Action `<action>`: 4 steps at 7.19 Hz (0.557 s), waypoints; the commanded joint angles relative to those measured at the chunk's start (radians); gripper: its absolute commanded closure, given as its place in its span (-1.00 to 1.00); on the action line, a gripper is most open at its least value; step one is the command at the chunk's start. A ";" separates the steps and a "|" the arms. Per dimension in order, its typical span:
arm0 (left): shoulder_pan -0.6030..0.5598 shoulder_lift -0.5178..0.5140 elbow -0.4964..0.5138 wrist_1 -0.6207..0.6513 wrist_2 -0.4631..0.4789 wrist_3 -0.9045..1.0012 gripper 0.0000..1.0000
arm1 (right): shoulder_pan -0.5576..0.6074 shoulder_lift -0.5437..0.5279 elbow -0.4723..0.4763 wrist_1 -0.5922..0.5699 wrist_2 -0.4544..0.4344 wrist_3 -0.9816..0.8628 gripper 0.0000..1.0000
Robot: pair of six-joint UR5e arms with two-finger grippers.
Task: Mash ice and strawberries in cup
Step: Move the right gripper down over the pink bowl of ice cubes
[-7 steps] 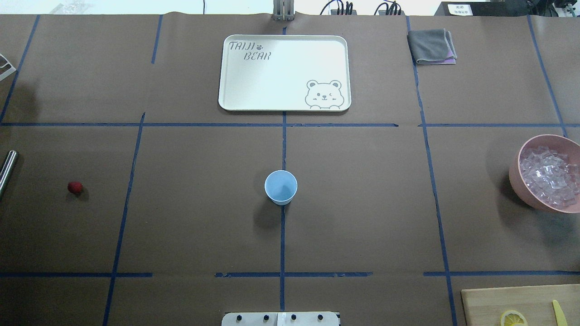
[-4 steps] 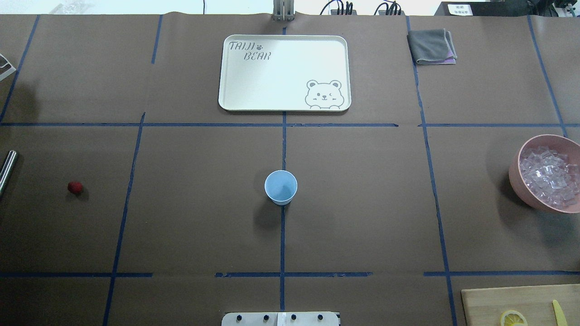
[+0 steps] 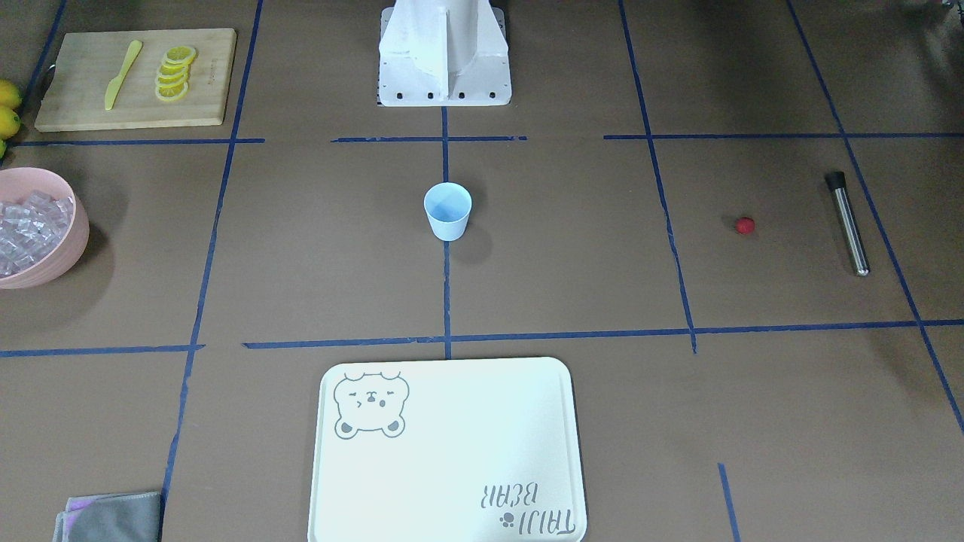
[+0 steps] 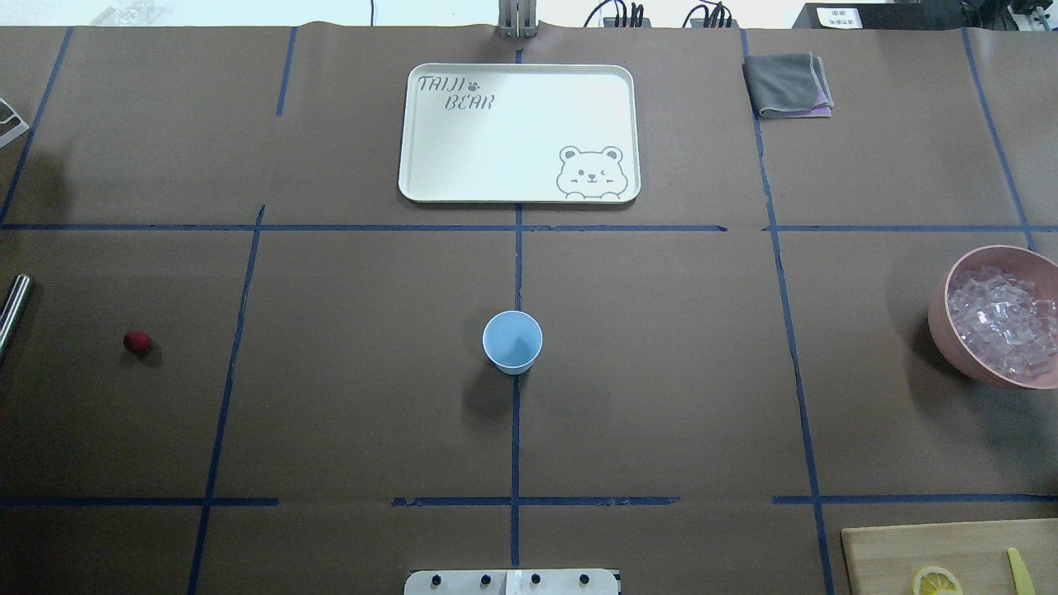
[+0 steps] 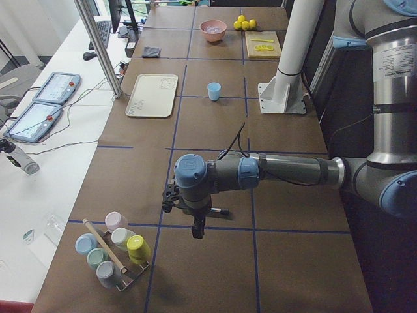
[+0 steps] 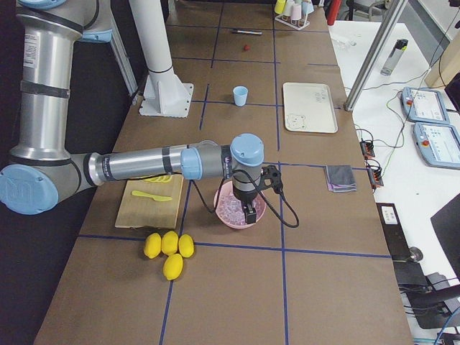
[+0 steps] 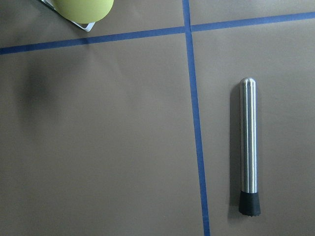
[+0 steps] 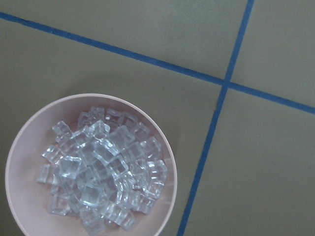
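Over the pink bowl hangs the right gripper; left gripper hangs over the steel muddler. Both claws are empty; can't tell either one's opening. Biggest risk is slick ice squirting from a pinch; lesser, the light cup tipping when hit. Tray holds nothing. Bowl is heaped with ice. Cup mid-table, nothing inside. Strawberry loose, well to its left.

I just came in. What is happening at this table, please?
Mashing has not begun. The cup stands empty in the middle of the table. The strawberry lies on it, on the robot's left, and the ice is in the bowl on its right. The left pincer hangs near a rod, the right pincer above the bowl.
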 commanded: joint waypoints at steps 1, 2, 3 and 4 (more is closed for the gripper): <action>0.000 0.002 0.000 0.000 -0.001 0.000 -1.00 | -0.153 0.019 -0.001 0.169 -0.021 0.260 -0.98; 0.000 0.002 0.000 0.001 -0.001 0.000 -1.00 | -0.212 0.017 -0.004 0.200 -0.051 0.337 -0.98; 0.000 0.002 0.000 -0.001 -0.001 0.000 -1.00 | -0.255 0.019 -0.004 0.204 -0.059 0.379 -0.89; 0.000 0.002 0.000 0.000 -0.001 0.000 -1.00 | -0.295 0.028 -0.004 0.204 -0.080 0.418 -0.86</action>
